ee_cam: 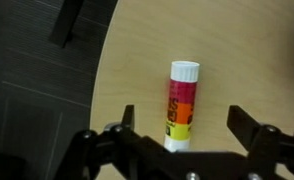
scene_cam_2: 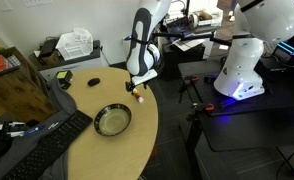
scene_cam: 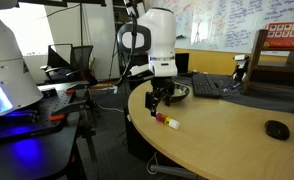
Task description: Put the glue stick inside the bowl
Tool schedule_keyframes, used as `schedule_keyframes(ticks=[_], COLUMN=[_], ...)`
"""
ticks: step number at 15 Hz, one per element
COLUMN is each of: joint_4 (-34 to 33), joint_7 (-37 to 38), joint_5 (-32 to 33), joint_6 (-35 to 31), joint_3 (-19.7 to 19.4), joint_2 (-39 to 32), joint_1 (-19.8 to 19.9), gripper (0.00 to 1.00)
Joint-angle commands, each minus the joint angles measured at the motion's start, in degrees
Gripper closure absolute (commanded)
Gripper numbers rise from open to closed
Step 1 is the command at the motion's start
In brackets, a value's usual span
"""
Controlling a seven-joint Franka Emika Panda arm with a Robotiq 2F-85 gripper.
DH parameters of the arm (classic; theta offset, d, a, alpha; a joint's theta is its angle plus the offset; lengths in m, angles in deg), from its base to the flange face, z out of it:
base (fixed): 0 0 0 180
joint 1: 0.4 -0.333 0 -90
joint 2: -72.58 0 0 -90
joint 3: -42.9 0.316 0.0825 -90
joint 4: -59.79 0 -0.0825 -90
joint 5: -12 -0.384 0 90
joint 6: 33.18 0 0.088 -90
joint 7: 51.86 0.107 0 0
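Pre-grasp: I'm hovering hand (ee_cam: 184,124), jaws apart, over glue stick (ee_cam: 182,95) on desk (ee_cam: 137,60); nxt needing lowering, clamping, then carrying to bowl (scene_cam_2: 113,121).

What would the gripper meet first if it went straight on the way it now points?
Probably the glue stick: in the wrist view it lies centred ahead of the open gripper, on the table. How far off it is stays unclear.

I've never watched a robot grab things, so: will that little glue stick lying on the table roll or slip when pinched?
Probably apt to roll: the glue stick is a cylinder lying on its side on the smooth table. It looks like hard plastic, so likely stiff and light. The open gripper straddles it, which should limit rolling.
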Motion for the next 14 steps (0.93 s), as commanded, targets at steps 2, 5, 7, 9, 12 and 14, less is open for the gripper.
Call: schedule_keyframes(ticks=[2, 5, 7, 9, 12, 14], joint_4=[-5.94, -8.57, -9.59, -10.24, -10.33, -9.57], joint_7=[1.62, 1.72, 1.47, 1.22, 0.78, 0.08], joint_5=[-0.30, -0.69, -0.60, -0.81, -1.26, -2.16], joint_6=[1.12, 0.18, -0.21, 0.02, 3.41, 7.19], joint_3=[-1.32, -1.11, -1.22, -0.85, 0.06, 1.36], joint_2=[-5.76, -8.52, -9.50, -9.91, -8.92, -6.65], joint_1=[-1.18, -1.20, -1.30, -0.83, 0.77, 2.70], gripper=[0.00, 0.30, 0.39, 0.55, 0.77, 0.91])
